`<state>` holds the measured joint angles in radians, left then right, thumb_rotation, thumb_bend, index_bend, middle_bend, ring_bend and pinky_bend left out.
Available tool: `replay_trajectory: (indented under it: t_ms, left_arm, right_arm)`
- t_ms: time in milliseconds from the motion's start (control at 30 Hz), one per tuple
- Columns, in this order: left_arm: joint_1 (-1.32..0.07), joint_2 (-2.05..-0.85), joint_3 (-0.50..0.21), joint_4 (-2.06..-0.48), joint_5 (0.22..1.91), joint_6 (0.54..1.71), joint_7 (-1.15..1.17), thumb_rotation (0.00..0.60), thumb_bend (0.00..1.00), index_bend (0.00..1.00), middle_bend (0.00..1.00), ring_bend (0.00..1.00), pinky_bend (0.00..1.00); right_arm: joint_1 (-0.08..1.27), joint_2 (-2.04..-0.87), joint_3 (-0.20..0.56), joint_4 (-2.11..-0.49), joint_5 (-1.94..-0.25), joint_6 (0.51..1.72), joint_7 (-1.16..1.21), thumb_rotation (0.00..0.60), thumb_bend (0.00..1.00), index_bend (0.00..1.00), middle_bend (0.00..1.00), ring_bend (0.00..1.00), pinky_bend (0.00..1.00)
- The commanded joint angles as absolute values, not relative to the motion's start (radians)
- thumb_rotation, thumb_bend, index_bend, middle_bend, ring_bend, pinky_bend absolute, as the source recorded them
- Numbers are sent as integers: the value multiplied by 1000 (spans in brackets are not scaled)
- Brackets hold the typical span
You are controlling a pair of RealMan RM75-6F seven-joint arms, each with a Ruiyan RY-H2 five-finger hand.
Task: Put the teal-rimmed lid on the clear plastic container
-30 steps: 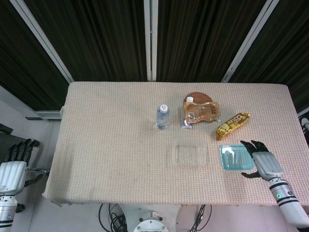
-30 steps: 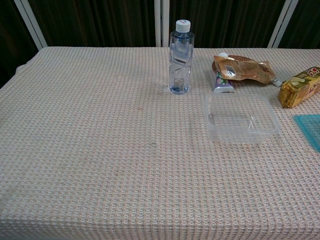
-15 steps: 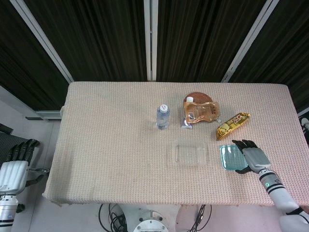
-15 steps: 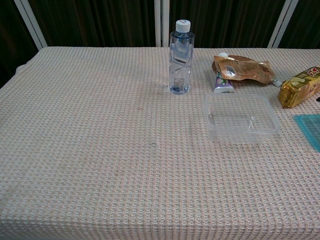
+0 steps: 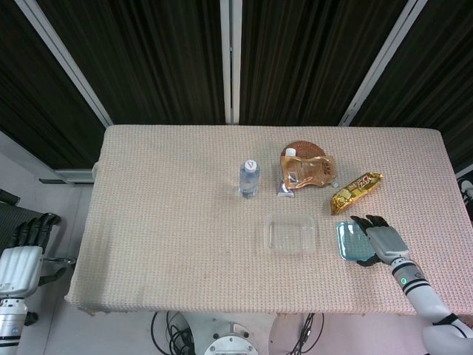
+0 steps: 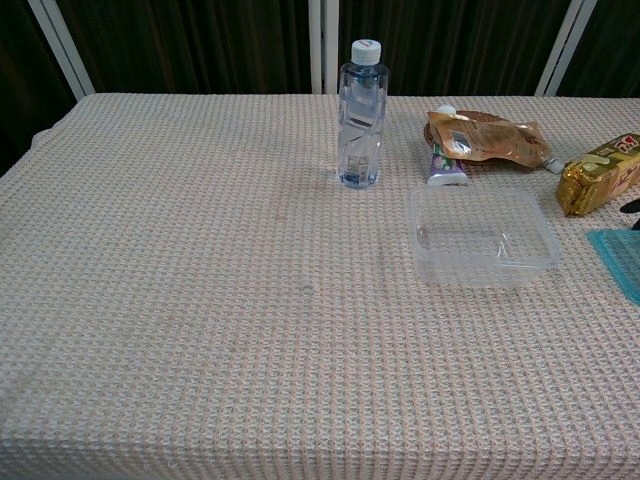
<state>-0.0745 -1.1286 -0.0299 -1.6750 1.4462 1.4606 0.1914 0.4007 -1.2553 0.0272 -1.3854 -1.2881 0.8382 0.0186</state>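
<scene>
The clear plastic container sits open-topped on the table, right of centre, also seen in the chest view. Just right of it lies the teal-rimmed lid, flat on the cloth; only its left corner shows at the chest view's edge. My right hand lies palm-down over the lid's right part, fingers spread toward the far side and thumb by the lid's near edge. I cannot tell whether it touches the lid. My left hand hangs off the table's left near corner, fingers apart, holding nothing.
A water bottle stands behind the container to its left. An orange pouch on a brown disc and a gold snack pack lie behind the container and lid. The table's near edge runs close below the right hand.
My right hand has come down until it covers the lid's right part. The lid, the container and the left hand have stayed put.
</scene>
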Motion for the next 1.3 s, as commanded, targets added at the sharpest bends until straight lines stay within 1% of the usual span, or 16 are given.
replay_trajectory:
  t_ms: [33, 267, 400, 567, 700, 800, 867, 967, 1033, 1167, 1300]
  left_arm:
    - [-75, -1128, -31, -1675, 1446, 1461, 191, 600, 0, 30, 0, 0, 74]
    - [-75, -1126, -30, -1676, 1446, 1460, 188, 600, 0, 31, 0, 0, 74]
    - [-76, -1125, -29, -1676, 1444, 1457, 186, 600, 0, 30, 0, 0, 75]
    - [-79, -1127, -29, -1672, 1449, 1455, 181, 600, 0, 31, 0, 0, 74]
    - [-83, -1130, -29, -1662, 1456, 1453, 173, 600, 0, 30, 0, 0, 75]
    - [-84, -1134, -29, -1652, 1459, 1453, 161, 600, 0, 31, 0, 0, 75]
    - [-84, -1137, -28, -1642, 1462, 1454, 151, 600, 0, 31, 0, 0, 74]
    - [-83, -1141, -25, -1624, 1463, 1451, 135, 600, 0, 31, 0, 0, 74]
    - [-84, -1142, -26, -1613, 1462, 1448, 123, 600, 0, 31, 0, 0, 74]
    - [-88, -1151, -29, -1593, 1464, 1443, 97, 600, 0, 31, 0, 0, 75]
    - [-96, -1160, -30, -1570, 1471, 1437, 73, 600, 0, 31, 0, 0, 74]
  right_arm:
    - [401, -1257, 27, -1383, -1285, 839, 21, 600, 0, 0, 198, 0, 0]
    - [390, -1255, 30, -1385, -1295, 883, 26, 600, 1, 1, 265, 0, 0]
    - [377, -1226, 35, -1425, -1314, 934, 25, 600, 6, 15, 289, 0, 0]
    - [378, -1150, 52, -1561, -1351, 994, 2, 600, 7, 38, 317, 0, 0]
    - [402, -1104, 78, -1682, -1355, 1009, -61, 600, 6, 48, 329, 0, 0]
    - [426, -1101, 102, -1777, -1316, 1004, -134, 600, 6, 50, 340, 1, 0]
    - [442, -1116, 117, -1836, -1274, 1007, -192, 600, 5, 68, 362, 19, 0]
    - [463, -1141, 127, -1903, -1205, 995, -247, 600, 4, 95, 381, 40, 0]
    - [484, -1150, 129, -1941, -1144, 975, -290, 600, 4, 96, 381, 40, 0]
    - [519, -1189, 130, -1989, -1018, 982, -382, 600, 6, 96, 380, 40, 0]
    - [554, -1246, 139, -2020, -887, 1027, -458, 600, 5, 93, 380, 40, 0]
